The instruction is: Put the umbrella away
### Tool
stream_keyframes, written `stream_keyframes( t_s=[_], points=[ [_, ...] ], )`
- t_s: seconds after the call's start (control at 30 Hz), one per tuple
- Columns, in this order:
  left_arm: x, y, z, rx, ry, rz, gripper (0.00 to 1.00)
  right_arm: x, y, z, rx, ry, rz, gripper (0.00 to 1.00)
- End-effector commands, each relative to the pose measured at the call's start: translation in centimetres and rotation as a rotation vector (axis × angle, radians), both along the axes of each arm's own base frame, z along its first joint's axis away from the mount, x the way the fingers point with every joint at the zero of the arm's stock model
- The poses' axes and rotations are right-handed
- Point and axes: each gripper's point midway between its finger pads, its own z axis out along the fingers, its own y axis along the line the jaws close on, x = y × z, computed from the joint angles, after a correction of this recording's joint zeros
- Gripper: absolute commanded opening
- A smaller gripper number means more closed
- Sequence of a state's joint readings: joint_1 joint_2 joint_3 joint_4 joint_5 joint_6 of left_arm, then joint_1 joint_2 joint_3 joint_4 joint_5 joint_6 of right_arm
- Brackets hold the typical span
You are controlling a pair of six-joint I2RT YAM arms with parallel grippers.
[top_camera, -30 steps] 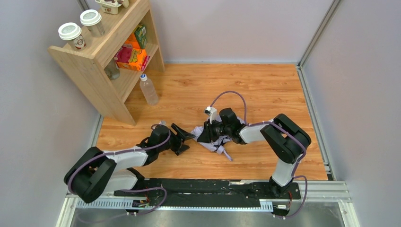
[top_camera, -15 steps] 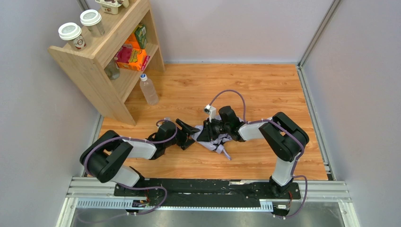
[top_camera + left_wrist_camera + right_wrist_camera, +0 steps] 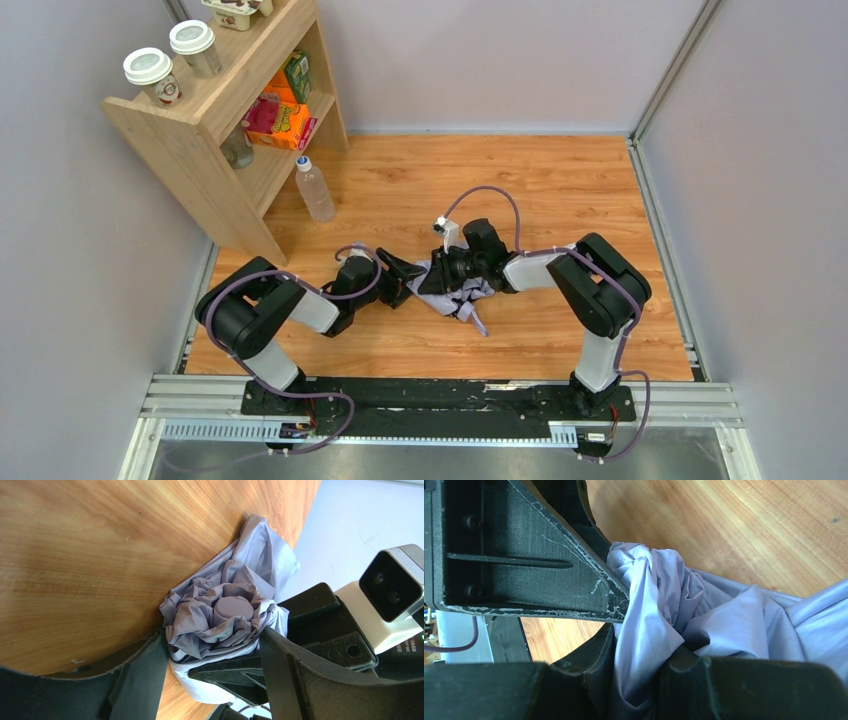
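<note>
The umbrella [image 3: 458, 292] is a crumpled pale lavender bundle on the wooden floor between the two arms. My right gripper [image 3: 443, 272] is shut on a fold of its fabric; in the right wrist view the cloth [image 3: 659, 605] is pinched between the two black fingers, and the gripper [image 3: 639, 680] shows at the bottom edge. My left gripper [image 3: 408, 274] is open. In the left wrist view its gripper [image 3: 212, 675] straddles the bunched end of the umbrella [image 3: 200, 625], where a round grey cap [image 3: 233, 609] shows. The shaft and handle are hidden.
A wooden shelf [image 3: 215, 135] stands at the back left with two lidded cups [image 3: 150, 68] on top and snack boxes [image 3: 280, 115] inside. A clear bottle [image 3: 315, 190] stands on the floor beside it. Grey walls close in left, right and back.
My left arm has moved its open gripper a little toward the back, still close to the umbrella's end. My right gripper kept its hold and shifted slightly toward the back.
</note>
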State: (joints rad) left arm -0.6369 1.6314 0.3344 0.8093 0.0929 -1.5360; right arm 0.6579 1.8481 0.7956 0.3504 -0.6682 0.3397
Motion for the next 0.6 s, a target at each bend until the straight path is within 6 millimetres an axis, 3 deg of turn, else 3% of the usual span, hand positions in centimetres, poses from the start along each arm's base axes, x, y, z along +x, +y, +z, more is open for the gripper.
stream_keyframes(
  t_s=[0.0,0.13,0.4,0.57],
  points=[
    [-0.8,2.3,-3.6,0.138,0.014,0.038,0.76,-8.5,-2.2,-5.8,-0.154,0.244,0.185,0.00],
    [-2.1,3.2,-3.2,0.083,0.060,0.079,0.77,-9.1,-1.7,-4.7,-0.139,0.186,0.211,0.00],
    [-0.4,4.3,1.6,-0.003,-0.137,0.184,0.77,-9.1,-0.9,-4.0,-0.101,0.176,0.219,0.00],
    [-0.2,2.9,0.7,-0.022,-0.110,0.145,0.77,-9.8,-0.1,-3.6,-0.119,0.149,0.278,0.00]
  ],
)
